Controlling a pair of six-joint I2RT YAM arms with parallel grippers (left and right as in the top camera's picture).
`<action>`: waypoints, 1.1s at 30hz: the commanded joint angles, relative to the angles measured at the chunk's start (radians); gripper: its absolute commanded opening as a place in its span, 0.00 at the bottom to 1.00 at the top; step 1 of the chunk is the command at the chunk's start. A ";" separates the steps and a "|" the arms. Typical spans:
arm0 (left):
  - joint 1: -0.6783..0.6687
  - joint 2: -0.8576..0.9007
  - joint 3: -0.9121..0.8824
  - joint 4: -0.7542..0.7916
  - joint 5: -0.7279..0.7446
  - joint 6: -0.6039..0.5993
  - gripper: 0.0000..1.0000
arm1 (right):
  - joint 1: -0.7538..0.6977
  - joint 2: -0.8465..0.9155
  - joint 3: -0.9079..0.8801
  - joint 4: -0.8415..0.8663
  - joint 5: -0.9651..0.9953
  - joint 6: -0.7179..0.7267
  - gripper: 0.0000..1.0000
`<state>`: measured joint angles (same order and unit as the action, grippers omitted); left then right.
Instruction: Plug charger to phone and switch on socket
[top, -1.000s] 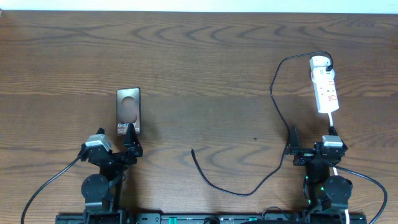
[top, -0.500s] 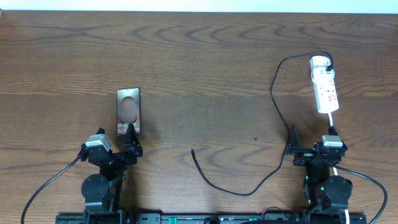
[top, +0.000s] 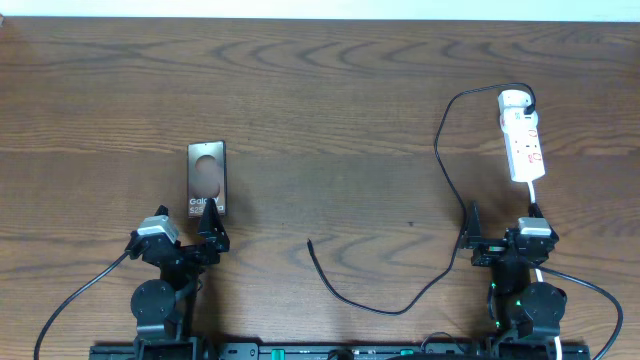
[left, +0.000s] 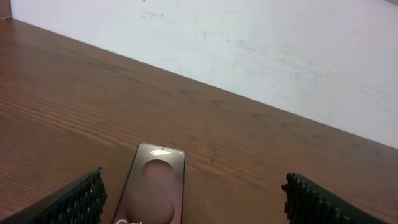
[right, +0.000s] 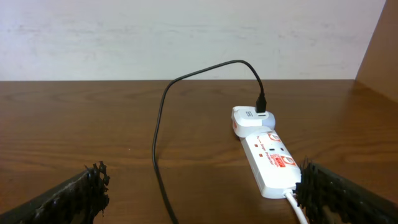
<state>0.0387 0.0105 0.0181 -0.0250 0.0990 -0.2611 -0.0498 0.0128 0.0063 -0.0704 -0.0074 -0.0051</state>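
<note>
Both arms sit low at the near edge of the worktop. The left end effector (left: 194, 182) is spread wide with nothing between its fingers, and so is the right end effector (right: 200, 174). The phone (top: 207, 178) lies flat just ahead of the left one. Its long axis runs straight away from the robot, and its near short edge almost meets the fingertips.

The charger (top: 437, 148) is already seated in the white plug at the far end of the socket (top: 524, 143). From there it loops left, runs down past the right end effector's inner finger and sweeps along the near side. Its loose tip (top: 310, 243) lies between the 2 arms and points away from them. That tip is to the right of the phone and well apart from it (I'd say the left arm is the nearer of the 2).

Bare wood lies between the tip and the phone, so the cable has open room to swing across. The socket lies lengthwise ahead of the right arm, near the right edge, with the wall beyond.
</note>
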 joint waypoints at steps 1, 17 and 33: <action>0.006 -0.006 -0.013 -0.038 0.021 0.006 0.89 | 0.005 0.001 -0.001 -0.005 -0.006 -0.010 0.99; 0.006 -0.006 -0.013 -0.038 0.021 0.006 0.89 | 0.005 0.001 -0.001 -0.005 -0.006 -0.010 0.99; 0.006 -0.006 -0.013 -0.031 0.051 0.006 0.89 | 0.005 0.001 -0.001 -0.005 -0.006 -0.010 0.99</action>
<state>0.0387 0.0105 0.0181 -0.0231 0.1032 -0.2611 -0.0498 0.0128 0.0063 -0.0704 -0.0074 -0.0051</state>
